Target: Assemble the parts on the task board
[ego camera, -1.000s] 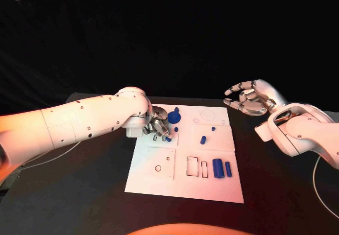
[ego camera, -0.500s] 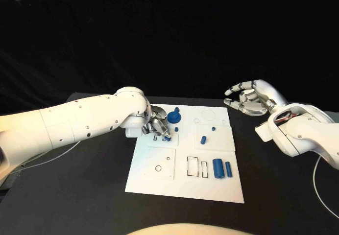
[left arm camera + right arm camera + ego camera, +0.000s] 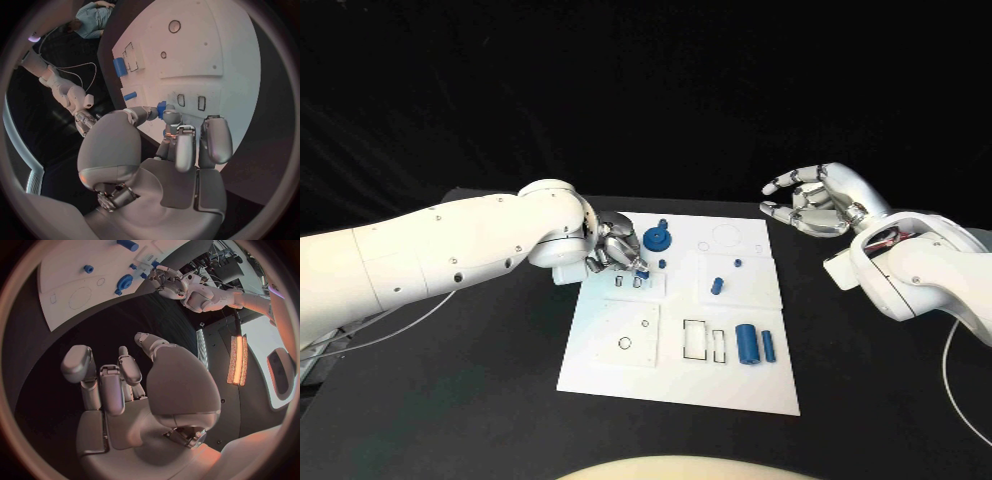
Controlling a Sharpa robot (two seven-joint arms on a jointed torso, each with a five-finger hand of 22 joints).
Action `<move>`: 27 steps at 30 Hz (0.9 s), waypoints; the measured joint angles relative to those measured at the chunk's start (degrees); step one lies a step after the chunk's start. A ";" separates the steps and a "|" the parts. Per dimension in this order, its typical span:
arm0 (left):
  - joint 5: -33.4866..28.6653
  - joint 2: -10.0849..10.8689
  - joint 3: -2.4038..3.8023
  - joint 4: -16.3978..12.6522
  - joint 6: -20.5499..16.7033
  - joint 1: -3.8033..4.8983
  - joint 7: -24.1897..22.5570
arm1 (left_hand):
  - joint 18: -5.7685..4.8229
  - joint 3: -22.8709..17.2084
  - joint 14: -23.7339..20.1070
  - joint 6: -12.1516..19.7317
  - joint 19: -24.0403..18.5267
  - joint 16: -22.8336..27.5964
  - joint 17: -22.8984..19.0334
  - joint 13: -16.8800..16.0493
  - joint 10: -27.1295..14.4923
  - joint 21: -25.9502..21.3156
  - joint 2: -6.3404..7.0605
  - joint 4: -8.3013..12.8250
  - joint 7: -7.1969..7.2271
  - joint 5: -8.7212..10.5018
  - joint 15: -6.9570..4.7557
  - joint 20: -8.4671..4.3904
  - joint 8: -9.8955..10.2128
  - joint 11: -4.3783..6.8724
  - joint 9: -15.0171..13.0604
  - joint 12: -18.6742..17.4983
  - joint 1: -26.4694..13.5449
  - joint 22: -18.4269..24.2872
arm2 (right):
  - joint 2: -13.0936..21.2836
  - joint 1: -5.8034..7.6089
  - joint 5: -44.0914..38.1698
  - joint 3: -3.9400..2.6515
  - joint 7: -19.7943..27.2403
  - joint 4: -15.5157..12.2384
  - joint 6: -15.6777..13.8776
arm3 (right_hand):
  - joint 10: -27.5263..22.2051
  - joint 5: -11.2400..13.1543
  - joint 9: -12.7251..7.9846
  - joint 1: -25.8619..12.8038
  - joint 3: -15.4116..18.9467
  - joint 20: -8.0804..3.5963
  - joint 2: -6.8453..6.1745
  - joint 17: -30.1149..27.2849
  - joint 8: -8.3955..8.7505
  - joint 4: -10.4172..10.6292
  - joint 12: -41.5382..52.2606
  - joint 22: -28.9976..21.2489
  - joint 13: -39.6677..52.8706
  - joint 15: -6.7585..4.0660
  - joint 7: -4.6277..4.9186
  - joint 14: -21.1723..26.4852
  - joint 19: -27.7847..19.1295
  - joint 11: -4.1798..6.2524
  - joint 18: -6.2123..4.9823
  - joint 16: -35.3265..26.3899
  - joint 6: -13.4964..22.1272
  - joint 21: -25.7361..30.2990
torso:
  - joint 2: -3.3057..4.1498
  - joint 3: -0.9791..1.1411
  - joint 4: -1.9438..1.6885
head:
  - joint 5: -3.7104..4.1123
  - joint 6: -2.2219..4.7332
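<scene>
The white task board lies in the middle of the black table. My left hand hovers over its far left part and pinches a small blue part between thumb and a finger, just above two small rectangular slots. A blue round gear-like part sits beside that hand. Small blue pegs stand mid-board, and two blue cylinders lie near the right edge. My right hand hangs raised off the board's far right corner, fingers apart and empty.
Outlined rectangular recesses and a small round hole mark the board's near half. A circular outline lies at the far right of the board. Bare black table surrounds the board on all sides.
My left hand has drawn slightly back toward the board's far edge and lifted a little, with the small blue part still in its fingers. The right hand has stayed in place.
</scene>
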State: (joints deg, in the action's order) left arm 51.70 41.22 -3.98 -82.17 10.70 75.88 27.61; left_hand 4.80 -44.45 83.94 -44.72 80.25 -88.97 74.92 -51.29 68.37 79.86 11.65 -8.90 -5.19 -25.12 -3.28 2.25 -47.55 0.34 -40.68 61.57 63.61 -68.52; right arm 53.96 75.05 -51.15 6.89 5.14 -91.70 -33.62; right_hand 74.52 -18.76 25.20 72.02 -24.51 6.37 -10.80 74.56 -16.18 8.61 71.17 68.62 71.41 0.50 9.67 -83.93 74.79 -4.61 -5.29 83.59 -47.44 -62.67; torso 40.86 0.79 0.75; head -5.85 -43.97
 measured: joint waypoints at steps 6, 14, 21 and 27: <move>0.41 1.48 -0.02 -1.57 -2.96 -0.52 -0.70 | 0.00 0.00 0.20 -0.28 0.00 0.13 0.00 -0.41 0.36 0.00 0.17 0.00 0.11 -0.37 -0.20 0.00 0.05 -0.05 -0.01 0.30 -0.17 -0.14 | 0.11 0.00 0.05 0.00 0.01 0.03 -0.04 | 0.00 0.00 0.00 0.00 -0.16 0.00 0.00 0.00 0.00 0.16 0.00 0.00 0.00 0.00 0.00 0.00 0.00 0.00 0.00 0.00 0.00 0.00 | 0.01 0.01 -0.01 | -0.04 -0.13; 2.70 2.16 -0.11 -2.47 -4.89 -1.75 -0.90 | 0.00 0.00 0.20 -0.28 0.00 0.23 0.00 -0.51 0.36 -0.02 0.37 0.00 0.11 -0.60 -0.20 0.00 0.17 -0.05 -0.04 0.31 -0.37 -0.13 | 0.15 -0.03 0.10 0.01 0.01 0.05 -0.06 | 0.00 0.00 -0.01 0.00 -0.16 0.00 0.00 0.00 0.00 0.16 0.00 0.00 0.00 0.00 0.00 0.00 0.00 0.00 0.00 0.00 0.00 0.00 | 0.01 -0.02 0.03 | -0.29 -0.32; 4.73 2.08 -0.14 -2.53 -5.38 -2.58 -0.64 | 0.00 0.16 0.00 -0.59 0.21 0.23 0.00 -0.70 0.87 0.19 0.66 0.16 0.24 -0.66 -0.39 -0.20 0.20 0.06 -0.40 0.56 -0.67 -0.13 | 0.15 -0.04 0.13 0.02 0.01 0.06 -0.09 | 0.00 -0.32 -0.01 0.00 -0.16 0.00 0.00 -0.09 0.00 0.16 0.00 -0.11 0.00 0.00 0.00 0.00 0.00 0.00 0.00 0.00 0.00 0.22 | 0.04 -0.05 0.15 | -0.49 -0.38; 5.90 1.82 -0.15 -2.31 -5.50 -2.99 -0.34 | 0.00 0.16 0.00 -0.68 0.21 0.23 -0.01 -0.79 0.88 0.19 0.75 0.16 0.32 -0.66 -0.39 -0.20 0.21 0.06 -0.41 0.56 -0.76 -0.25 | 0.15 -0.05 0.15 0.02 0.01 0.07 -0.13 | 0.00 -0.32 -0.02 0.00 -0.16 0.00 0.00 -0.09 0.00 0.16 0.00 -0.11 0.00 0.00 0.00 0.00 0.00 0.00 0.00 0.00 0.00 0.22 | 0.08 -0.02 0.23 | -0.55 -0.38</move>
State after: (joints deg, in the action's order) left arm 57.61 43.05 -4.13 -84.48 5.19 72.89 27.28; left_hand 4.80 -44.29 83.94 -45.40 80.46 -88.74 74.91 -52.08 69.25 80.05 12.39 -8.74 -4.87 -25.78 -3.67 2.05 -47.34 0.40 -41.09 62.13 62.85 -68.78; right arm 54.11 75.00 -51.01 6.91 5.15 -91.63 -33.75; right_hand 74.52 -19.09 25.18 72.02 -24.67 6.36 -10.80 74.47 -16.18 8.77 71.17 68.51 71.41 0.50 9.66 -83.93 74.79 -4.61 -5.29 83.59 -47.44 -62.45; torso 40.94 0.76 0.97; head -6.41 -44.35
